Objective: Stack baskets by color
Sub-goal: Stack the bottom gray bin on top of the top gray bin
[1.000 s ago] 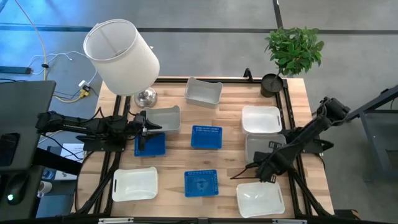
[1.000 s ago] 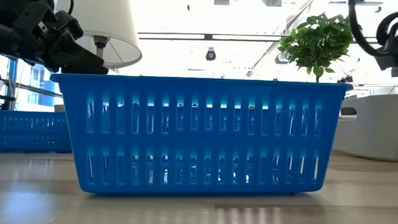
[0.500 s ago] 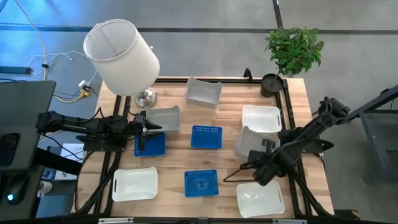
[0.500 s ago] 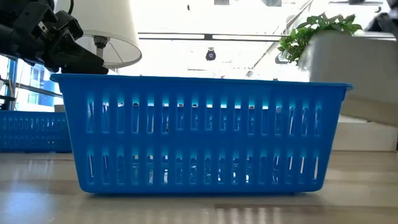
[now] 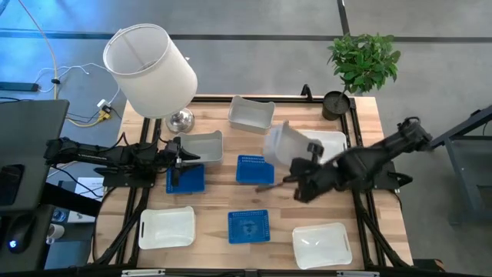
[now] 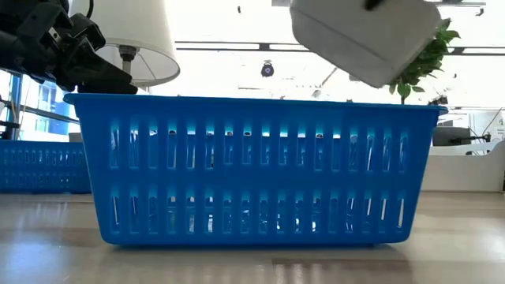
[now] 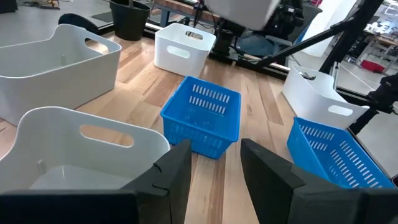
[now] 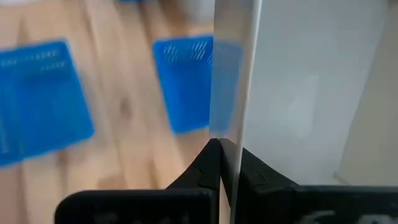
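Currently grey basket [image 5: 283, 146] carried tilted above tabletop [image 5: 284, 204], frame centre, rim pinched thin between closed fingers of right gripper [image 5: 301, 185], likely for transport toward matching grey ones upper left. Left gripper [image 5: 187, 158] parked at left, fingers apart, nothing held.

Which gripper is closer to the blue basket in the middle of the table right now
The right gripper, shut on the grey basket it carries above the table, is just right of the middle blue basket. The left gripper sits open farther off, left of it.
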Controlling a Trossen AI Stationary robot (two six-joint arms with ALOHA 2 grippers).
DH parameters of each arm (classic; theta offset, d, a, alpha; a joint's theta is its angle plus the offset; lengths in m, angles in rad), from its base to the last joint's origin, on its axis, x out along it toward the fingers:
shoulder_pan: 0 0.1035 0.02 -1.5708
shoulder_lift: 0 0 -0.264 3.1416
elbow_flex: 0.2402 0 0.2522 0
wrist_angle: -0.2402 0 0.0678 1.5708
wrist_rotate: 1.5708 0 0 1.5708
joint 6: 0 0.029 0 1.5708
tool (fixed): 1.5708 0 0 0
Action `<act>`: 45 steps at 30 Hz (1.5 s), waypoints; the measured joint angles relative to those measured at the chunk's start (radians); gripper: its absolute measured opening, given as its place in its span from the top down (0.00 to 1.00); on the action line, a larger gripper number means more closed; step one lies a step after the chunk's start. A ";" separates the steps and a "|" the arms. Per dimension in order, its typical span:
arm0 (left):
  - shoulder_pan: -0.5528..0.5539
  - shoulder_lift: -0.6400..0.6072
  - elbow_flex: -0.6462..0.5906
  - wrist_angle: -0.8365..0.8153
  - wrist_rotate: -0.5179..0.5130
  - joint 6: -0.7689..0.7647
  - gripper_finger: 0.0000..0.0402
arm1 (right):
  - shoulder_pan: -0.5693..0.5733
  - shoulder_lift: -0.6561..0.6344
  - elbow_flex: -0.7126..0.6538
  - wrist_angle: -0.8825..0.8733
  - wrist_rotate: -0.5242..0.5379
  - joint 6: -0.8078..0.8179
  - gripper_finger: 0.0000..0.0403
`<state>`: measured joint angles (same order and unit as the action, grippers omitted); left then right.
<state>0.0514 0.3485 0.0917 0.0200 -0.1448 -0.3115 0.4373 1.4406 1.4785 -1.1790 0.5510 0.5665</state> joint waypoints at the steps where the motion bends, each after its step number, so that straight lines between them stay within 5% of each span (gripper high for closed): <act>1: 0.000 0.000 0.000 0.000 0.000 0.000 0.68 | -0.026 0.000 0.017 0.015 0.001 -0.032 1.00; 22: 0.000 0.000 0.000 -0.001 0.009 0.053 0.68 | -0.525 0.000 0.131 0.809 0.043 -0.676 1.00; 45: 0.000 0.000 0.000 -0.001 0.007 0.053 0.68 | -0.836 0.045 0.132 0.916 -0.226 -0.650 1.00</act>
<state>0.0517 0.3485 0.0917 0.0189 -0.1375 -0.2588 -0.3988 1.4857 1.6104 -0.2626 0.3253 -0.0830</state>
